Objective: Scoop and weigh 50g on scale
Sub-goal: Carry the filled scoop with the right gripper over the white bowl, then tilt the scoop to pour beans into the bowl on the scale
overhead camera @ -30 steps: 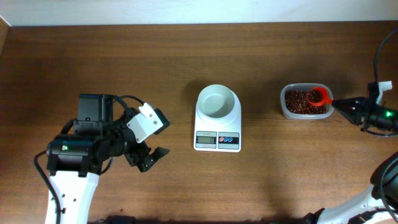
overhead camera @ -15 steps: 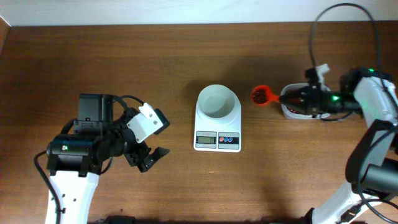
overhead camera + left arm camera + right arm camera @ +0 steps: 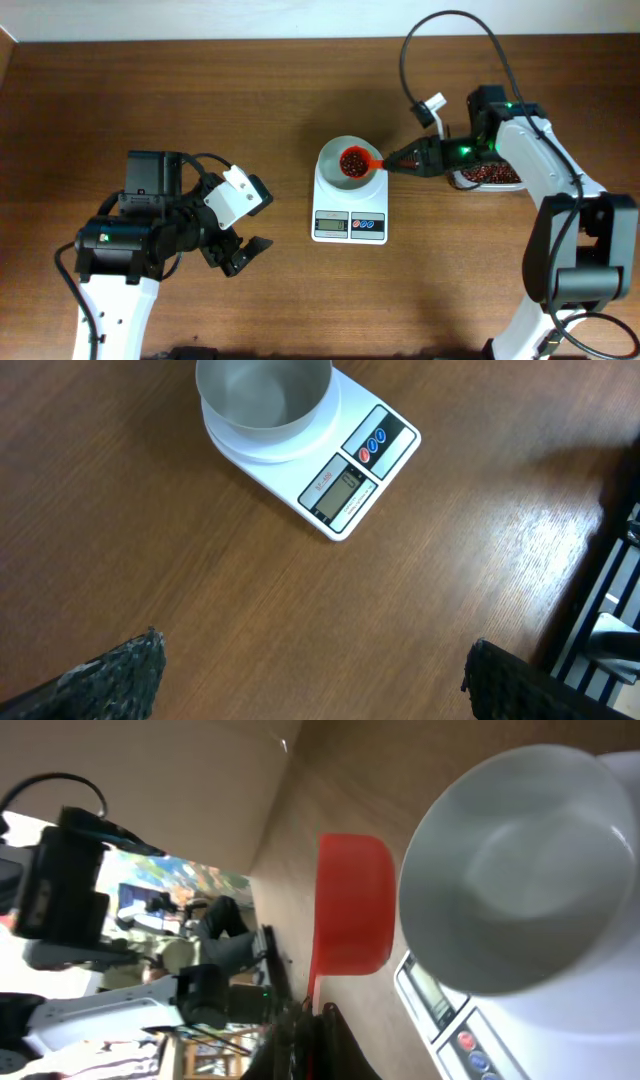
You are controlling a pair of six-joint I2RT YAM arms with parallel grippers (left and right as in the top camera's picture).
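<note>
Orange-red scoop (image 3: 374, 163): it was over in the clear tub (image 3: 497, 178) off to the right of the scale (image 3: 350, 207) a second ago. Now it's hanging right above the scale's bowl (image 3: 324, 163), still loaded.
Dark beans (image 3: 354, 160): a small heap is riding in the scoop's cup, over the bowl. The rest are back in the tub, right of the scale.
White bowl: looks bare inside from both wrist cams, so nothing's been tipped in yet as far as I can see.
What it means: I'd say the carry is done and the pour is next. After that it's just watching the number.
The right gripper (image 3: 408, 159): clamped shut on the scoop's handle, just off the scale's right edge. The beans sit past its fingertips at the far end of the handle, toward the middle of the scale.
The left gripper (image 3: 255, 222): jaws wide, holding nothing, parked well left of the scale and hasn't budged.
The display (image 3: 330, 226): reads 0.
</note>
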